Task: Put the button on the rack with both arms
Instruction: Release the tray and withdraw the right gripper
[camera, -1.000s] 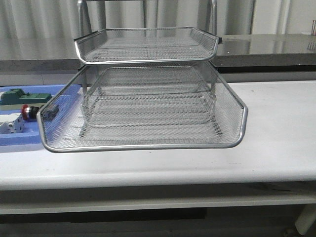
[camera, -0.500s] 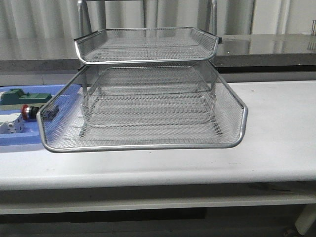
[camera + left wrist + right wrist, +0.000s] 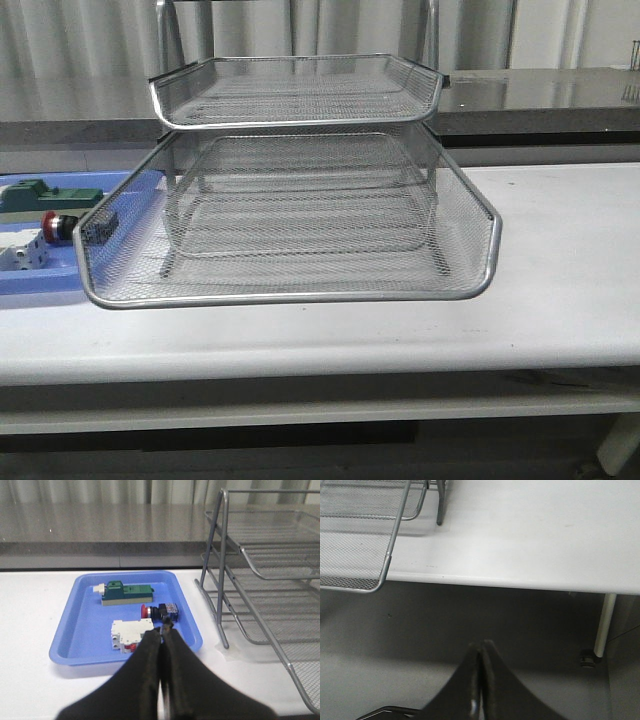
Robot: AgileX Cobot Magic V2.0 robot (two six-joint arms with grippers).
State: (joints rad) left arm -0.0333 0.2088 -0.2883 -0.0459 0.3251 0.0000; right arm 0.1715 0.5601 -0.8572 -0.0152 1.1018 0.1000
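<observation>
Black left pincer (image 3: 164, 630) hangs closed over the blue tray (image 3: 70, 635) near the button (image 3: 161, 611); right pincer (image 3: 480, 652) closed.

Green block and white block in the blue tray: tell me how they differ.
The green block is dark green and long and low; the white block is white with red marks on its near face, and squarer. The green block lies toward the tray's far side, the white block toward its near side, close to the left arm's shut fingers. Both lie in the blue tray, each next to the button, which lies between them.
</observation>
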